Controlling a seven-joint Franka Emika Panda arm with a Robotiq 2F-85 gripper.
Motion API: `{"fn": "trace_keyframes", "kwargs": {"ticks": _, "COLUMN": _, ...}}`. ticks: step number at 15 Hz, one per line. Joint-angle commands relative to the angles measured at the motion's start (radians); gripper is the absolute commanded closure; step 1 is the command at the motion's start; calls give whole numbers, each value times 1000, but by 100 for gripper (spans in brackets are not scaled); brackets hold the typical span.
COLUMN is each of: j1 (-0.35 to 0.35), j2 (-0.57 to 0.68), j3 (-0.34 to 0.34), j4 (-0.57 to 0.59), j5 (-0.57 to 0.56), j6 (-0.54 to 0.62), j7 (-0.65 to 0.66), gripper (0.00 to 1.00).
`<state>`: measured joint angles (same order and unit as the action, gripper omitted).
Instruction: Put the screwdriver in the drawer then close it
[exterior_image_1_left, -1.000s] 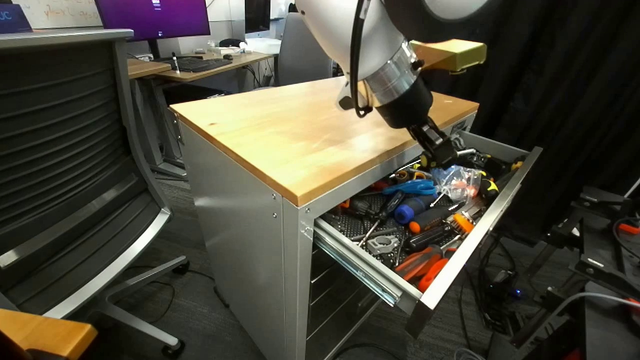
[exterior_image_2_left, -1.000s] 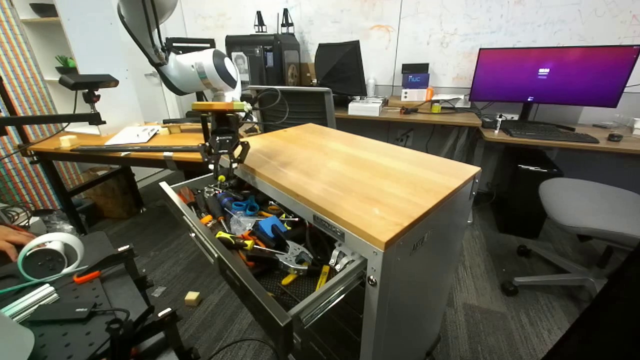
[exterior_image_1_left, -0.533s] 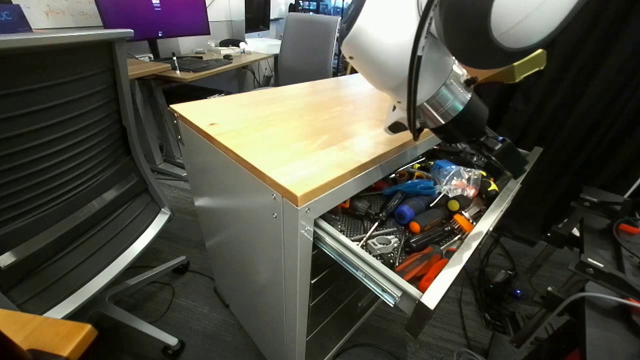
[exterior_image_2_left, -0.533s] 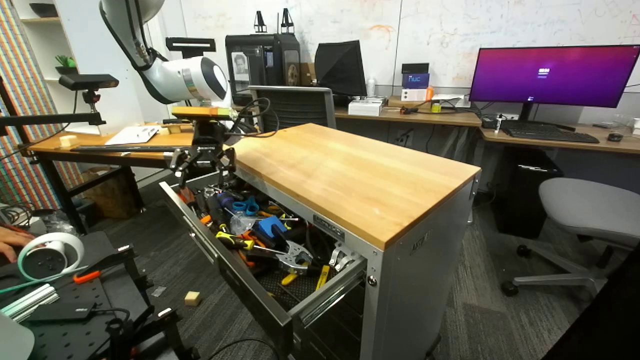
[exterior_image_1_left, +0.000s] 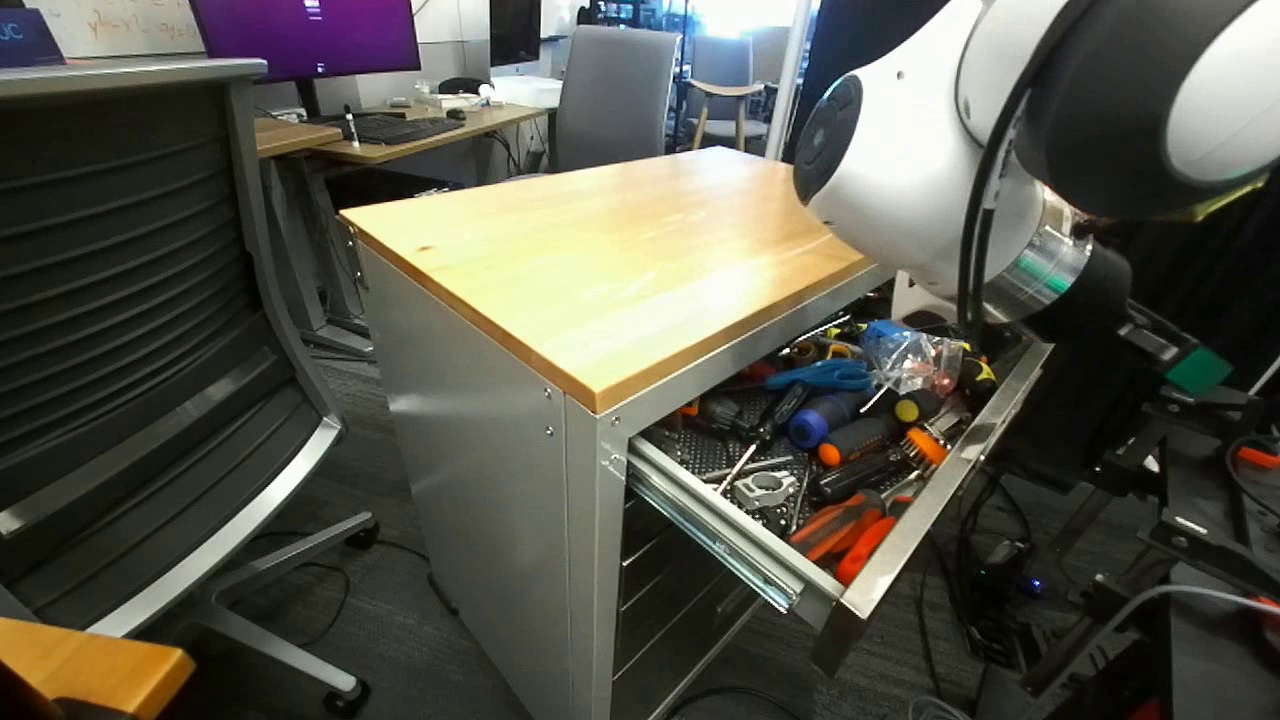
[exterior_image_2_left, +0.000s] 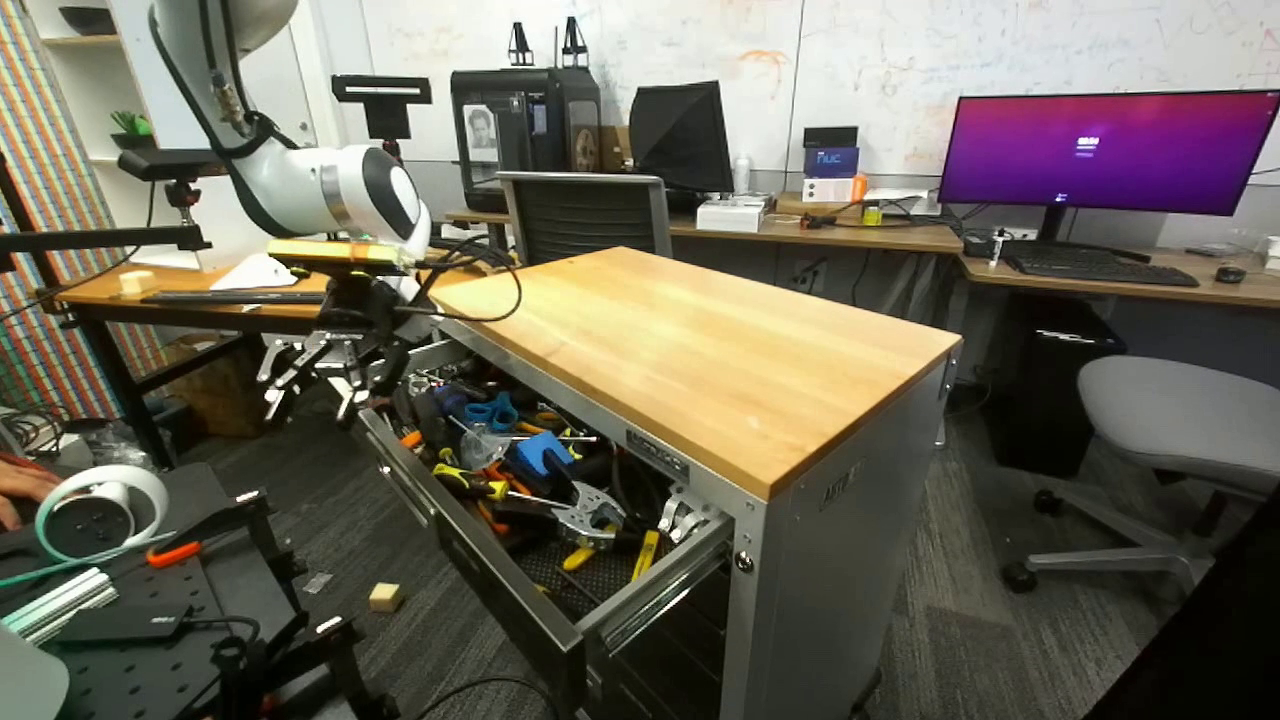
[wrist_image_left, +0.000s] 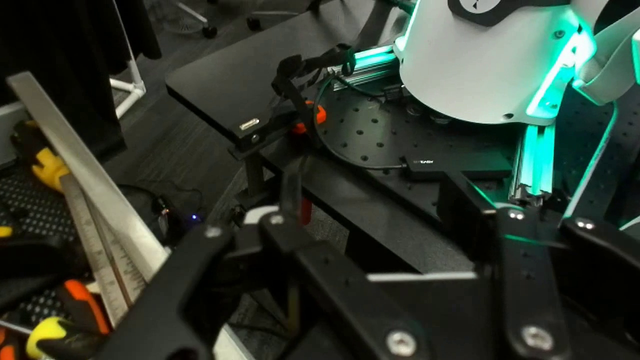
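Observation:
The drawer (exterior_image_1_left: 945, 500) is pulled out and full of tools; its front panel also shows in an exterior view (exterior_image_2_left: 470, 550) and at the left of the wrist view (wrist_image_left: 95, 167). The stubby yellow and black screwdriver (exterior_image_1_left: 908, 408) lies among the tools, by the orange-tipped handle, its rounded end showing. In an exterior view only a small yellow bit of it (exterior_image_2_left: 447, 456) shows. My gripper (exterior_image_2_left: 312, 398) is open and empty, beyond the drawer's front panel near its far end in that view. Its spread fingers show in the wrist view (wrist_image_left: 380, 200).
The wood cabinet top (exterior_image_1_left: 640, 260) is behind the drawer. A longer yellow-handled screwdriver (exterior_image_2_left: 470, 485) lies in the drawer near the front panel. The robot's black base table (wrist_image_left: 380, 235) stands opposite the drawer front. A chair (exterior_image_1_left: 150, 350) stands beside the cabinet.
My gripper held the screwdriver over the drawer one second ago, then opened; the screwdriver dropped among the tools. The gripper has since moved out past the drawer's front and tilted. The drawer has not moved.

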<state>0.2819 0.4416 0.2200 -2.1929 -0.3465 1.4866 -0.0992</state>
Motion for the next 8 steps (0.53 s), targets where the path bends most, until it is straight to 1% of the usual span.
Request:
{"fn": "trace_keyframes", "kwargs": {"ticks": 1, "j1": -10, "j2": -101, "j3": -22, "j4": -83, "j5": 12, "j6": -17, "j7": 157, "gripper": 61}}
{"fn": "trace_keyframes", "kwargs": {"ticks": 2, "j1": -33, "j2": -147, "j3": -34, "j4": -112, "j5": 23, "j6": -9, "j7": 174, "gripper": 68}}
{"fn": "trace_keyframes", "kwargs": {"ticks": 3, "j1": -52, "j2": -192, "j3": -47, "j4": -137, "j5": 26, "j6": -5, "j7": 185, "gripper": 77}}
{"fn": "trace_keyframes", "kwargs": {"ticks": 5, "j1": -90, "j2": -284, "j3": -77, "j4": -170, "j5": 24, "j6": -16, "j7": 192, "gripper": 90}}
{"fn": "trace_keyframes", "kwargs": {"ticks": 6, "j1": -117, "j2": -332, "j3": -90, "j4": -181, "j5": 41, "j6": -14, "j7": 171, "gripper": 99}}
{"fn": "trace_keyframes", "kwargs": {"ticks": 8, "j1": -164, "j2": -436, "j3": -121, "j4": -211, "j5": 70, "j6": -22, "j7": 141, "gripper": 100}}
